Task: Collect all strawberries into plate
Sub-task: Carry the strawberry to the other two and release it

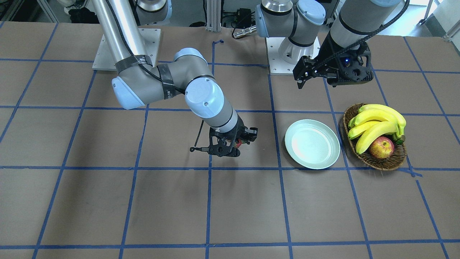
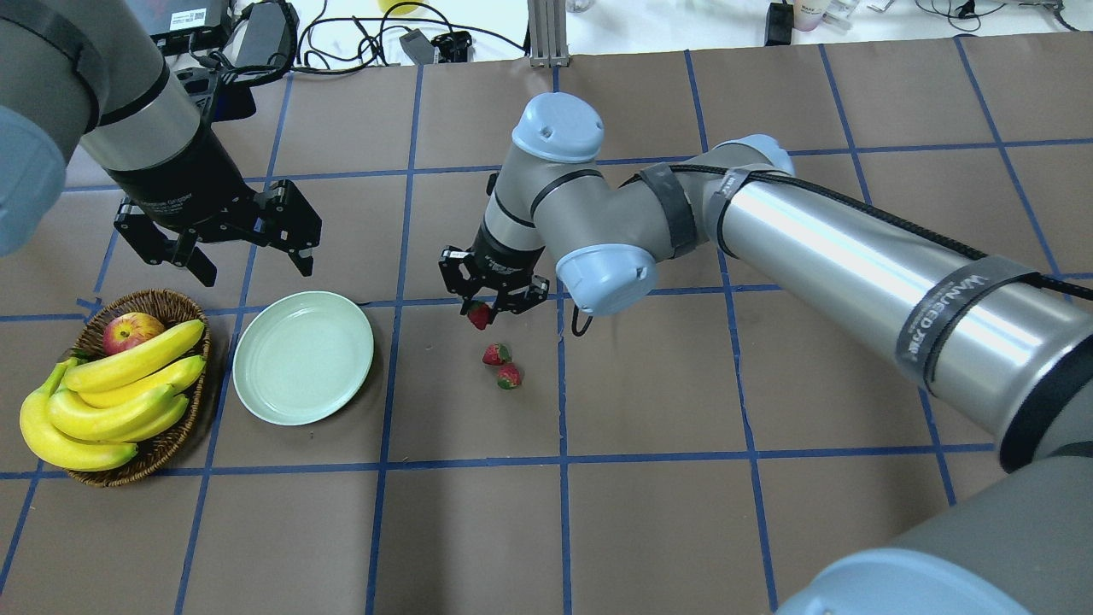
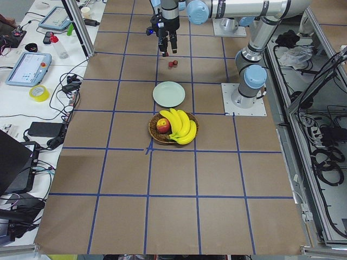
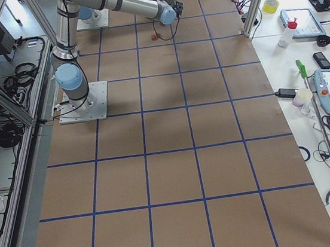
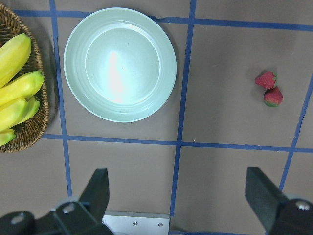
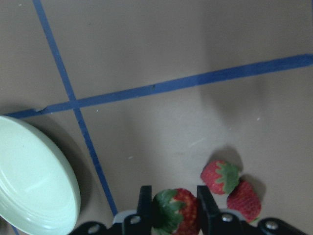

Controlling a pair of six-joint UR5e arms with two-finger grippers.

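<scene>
My right gripper [image 2: 491, 306] is shut on one strawberry [image 2: 479, 316] and holds it well above the table; the wrist view shows the red berry [image 6: 178, 218] between the fingers [image 6: 144, 203]. Two more strawberries [image 2: 496, 354] [image 2: 510, 376] lie touching on the table just in front of it, also in the left wrist view [image 5: 265, 80] [image 5: 273, 96]. The pale mint plate [image 2: 256, 376] lies empty to the left, between the berries and the basket. My left gripper [image 2: 254, 266] hangs open and empty above the plate's far edge.
A brown wicker basket [image 2: 166, 301] with bananas [image 2: 111, 393] and a red-yellow apple [image 2: 132, 331] stands left of the plate. Blue tape lines cross the brown table. The arm bases stand at the robot's side of the table.
</scene>
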